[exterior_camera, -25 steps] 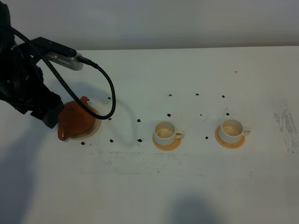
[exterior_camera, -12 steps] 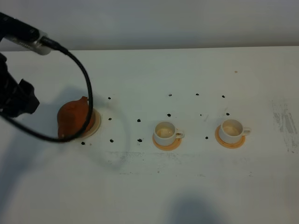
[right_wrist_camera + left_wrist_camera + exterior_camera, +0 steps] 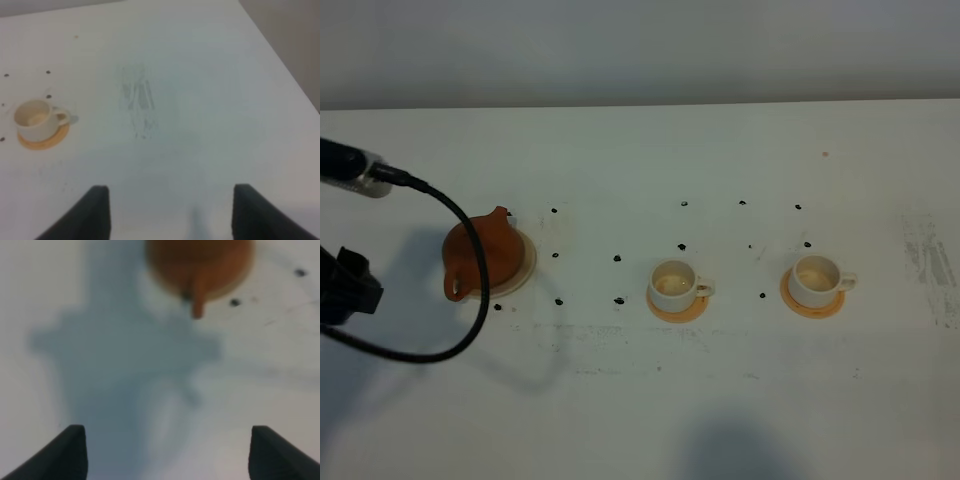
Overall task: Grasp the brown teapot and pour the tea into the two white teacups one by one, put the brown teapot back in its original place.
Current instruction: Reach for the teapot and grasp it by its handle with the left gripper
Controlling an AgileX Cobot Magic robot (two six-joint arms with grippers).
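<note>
On beige coaster (image 3: 526, 264), brown teapot (image 3: 480, 256) — left pincer (image 3: 167, 435) agape, well apart.

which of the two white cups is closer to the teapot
The left teacup in the exterior high view; the right teacup sits farther from the brown teapot.

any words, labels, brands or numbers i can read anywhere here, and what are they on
None readable: no word, number or logo shows in any view.
The brown teapot, the two white teacups, the orange coasters and the table bear no print.
The table's black dots and grey scuffs are marks, not writing.
</note>
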